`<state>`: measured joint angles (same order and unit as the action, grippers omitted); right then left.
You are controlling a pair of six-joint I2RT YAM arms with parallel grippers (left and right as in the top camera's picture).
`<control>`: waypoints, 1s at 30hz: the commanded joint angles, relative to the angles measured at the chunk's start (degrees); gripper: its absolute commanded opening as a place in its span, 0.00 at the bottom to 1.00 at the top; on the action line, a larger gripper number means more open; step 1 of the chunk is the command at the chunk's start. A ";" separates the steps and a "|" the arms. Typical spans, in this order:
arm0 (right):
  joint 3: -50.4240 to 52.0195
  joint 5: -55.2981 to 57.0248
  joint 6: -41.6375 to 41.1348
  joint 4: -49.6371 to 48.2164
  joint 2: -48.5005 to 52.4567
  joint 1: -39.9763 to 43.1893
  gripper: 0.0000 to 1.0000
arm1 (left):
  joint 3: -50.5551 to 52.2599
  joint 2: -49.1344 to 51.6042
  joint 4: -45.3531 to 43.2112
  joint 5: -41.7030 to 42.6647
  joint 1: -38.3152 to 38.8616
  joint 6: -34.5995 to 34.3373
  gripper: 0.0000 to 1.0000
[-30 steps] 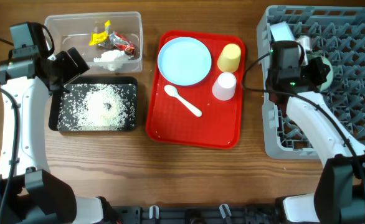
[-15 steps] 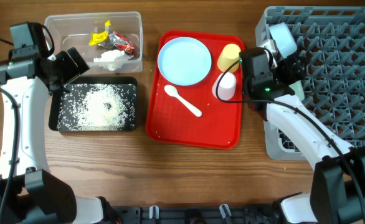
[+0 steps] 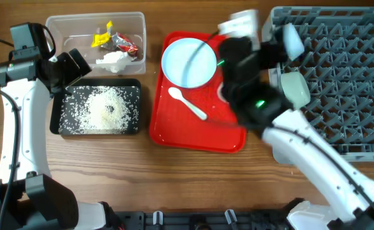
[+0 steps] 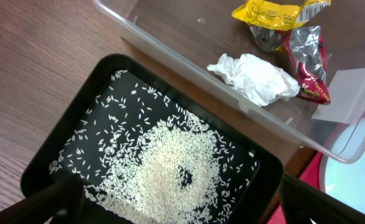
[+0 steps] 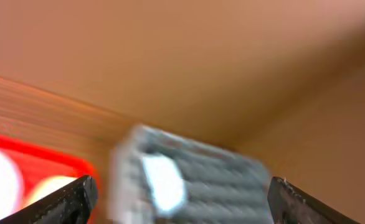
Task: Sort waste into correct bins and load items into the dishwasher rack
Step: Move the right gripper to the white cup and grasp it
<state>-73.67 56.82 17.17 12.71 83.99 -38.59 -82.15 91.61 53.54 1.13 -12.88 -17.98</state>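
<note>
Overhead, at 9 o'clock: hovering left gripper (image 3: 77,62) between clear tub (image 3: 56,29) and black tray (image 3: 138,105). Left wrist showing fingers (image 4: 52,202) spreading wide, gripping nothing. Lying in the tub at 11 o'clock: yellow wrapper (image 3: 101,39), dark red wrapper (image 3: 127,43), tissue wad (image 3: 113,59). Covering the black tray: rice grains (image 3: 104,108). Sitting on red tray (image 3: 193,134) at 12 o'clock: plate (image 3: 188,62), spoon (image 3: 188,104) at its 6. Blurring over the tray's 3 o'clock side: right arm (image 3: 254,96). Right wrist showing right gripper (image 5: 181,186) gaping wide, empty. Standing at 3 o'clock: dishwasher rack (image 3: 346,57), carrying upper bowl (image 3: 292,39) and lower bowl (image 3: 295,89) at its 9 o'clock edge.
</note>
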 commanded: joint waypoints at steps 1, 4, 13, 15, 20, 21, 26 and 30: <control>-1.40 -13.60 -13.42 5.31 -0.94 -5.07 0.91 | -0.37 0.00 -0.15 -0.35 -0.24 -0.50 1.00; -1.40 -30.77 -23.65 12.98 -0.94 -4.83 0.91 | -0.37 0.00 -0.13 -0.35 -0.24 -0.52 1.00; -26.36 -50.69 -30.53 45.09 3.28 7.37 1.00 | -0.37 0.00 -0.15 -0.35 -0.24 -0.52 1.00; -33.31 -50.71 -29.14 53.46 8.74 10.45 1.00 | -0.37 0.00 -0.13 -0.37 -0.24 -0.50 1.00; -37.88 -52.30 -29.14 64.08 27.82 13.07 1.00 | -0.37 0.00 -0.13 -0.35 -0.24 -0.52 1.00; -37.81 -52.46 -29.16 63.32 28.89 13.07 1.00 | -0.37 0.00 -0.15 -0.35 -0.24 -0.52 1.00; -37.59 -53.05 -29.35 55.17 30.84 13.14 1.00 | -0.37 0.00 -0.15 -0.35 -0.24 -0.52 1.00; -36.63 -53.79 -30.86 55.45 30.93 17.16 1.00 | -0.37 0.00 -0.15 -0.35 -0.24 -0.52 1.00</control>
<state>-110.83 4.47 -12.43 67.88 114.87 -24.49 -82.15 91.61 53.54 1.13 -12.88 -17.98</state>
